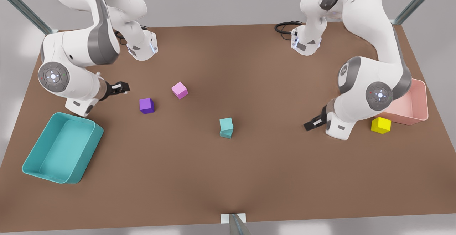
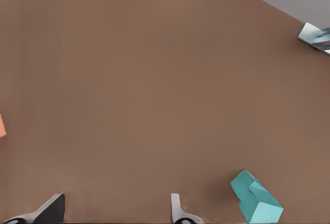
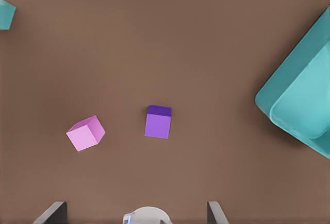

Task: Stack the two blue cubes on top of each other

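Two end effectors hang empty over the tabletop (image 1: 228, 185), each with its fingers spread apart and nothing between them. The left end effector (image 1: 308, 124) sits low at the front view's right, pointing toward the centre. Its wrist view shows both dark fingertips (image 2: 51, 207) set wide, with the blue pair close beside them. The right end effector (image 1: 122, 87) is at the front view's left, fingers likewise parted in its wrist view, looking down on the purple cube (image 1: 146, 105) and the pink cube (image 1: 179, 90).

At the middle of the tabletop, well apart from either arm, the upper blue cube (image 1: 226, 123) rests on the lower blue cube (image 1: 227, 133), turned slightly out of line with it so the edges do not match.

Farther out, a teal tray (image 1: 32, 167) lies near the front view's left edge. A pink tray (image 1: 424, 101) stands at the right behind the left arm, with a yellow cube (image 1: 381, 125) just beside it.

The stacking itself appears done, with the pair standing free of any grip. The step in hand looks like the pull-back after release. What remains calls only for both arms to keep clear of the stack, since a brush against the skewed upper cube could topple it.
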Controlling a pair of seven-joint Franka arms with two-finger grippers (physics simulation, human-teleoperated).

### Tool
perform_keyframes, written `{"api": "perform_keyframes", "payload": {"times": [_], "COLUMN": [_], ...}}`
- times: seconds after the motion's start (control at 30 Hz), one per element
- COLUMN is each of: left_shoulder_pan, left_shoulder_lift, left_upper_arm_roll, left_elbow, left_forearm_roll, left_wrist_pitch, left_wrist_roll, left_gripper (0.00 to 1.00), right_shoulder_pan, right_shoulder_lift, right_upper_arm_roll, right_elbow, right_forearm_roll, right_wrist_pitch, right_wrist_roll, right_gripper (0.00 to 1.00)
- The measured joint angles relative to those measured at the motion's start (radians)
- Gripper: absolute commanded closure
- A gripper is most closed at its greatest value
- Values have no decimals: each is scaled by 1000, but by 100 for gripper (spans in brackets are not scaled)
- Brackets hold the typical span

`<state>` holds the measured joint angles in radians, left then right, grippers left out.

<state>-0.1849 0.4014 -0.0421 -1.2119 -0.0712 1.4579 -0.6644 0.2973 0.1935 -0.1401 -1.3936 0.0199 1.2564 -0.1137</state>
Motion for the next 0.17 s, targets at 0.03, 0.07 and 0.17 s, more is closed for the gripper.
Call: {"api": "perform_keyframes", "payload": {"times": [0.03, 0.07, 0.17], "left_shoulder_pan": [20, 28, 36], "left_shoulder_lift": [-60, -85, -100], "left_upper_arm_roll": [2, 13, 34], "left_elbow": [-64, -75, -69], "left_forearm_roll": [27, 47, 68], "left_wrist_pitch": [-19, -42, -103], "left_wrist_roll": [33, 65, 149], "left_gripper": [0, 0, 0], "right_shoulder_pan": [0, 0, 0], "right_shoulder_lift": [0, 0, 2], "right_upper_arm_roll": [0, -1, -2], "right_elbow": [0, -1, -2], "right_forearm_roll": [0, 0, 1], "right_wrist_pitch": [-1, -2, -3], "right_wrist_roll": [1, 1, 3], "right_gripper": [0, 0, 0]}}
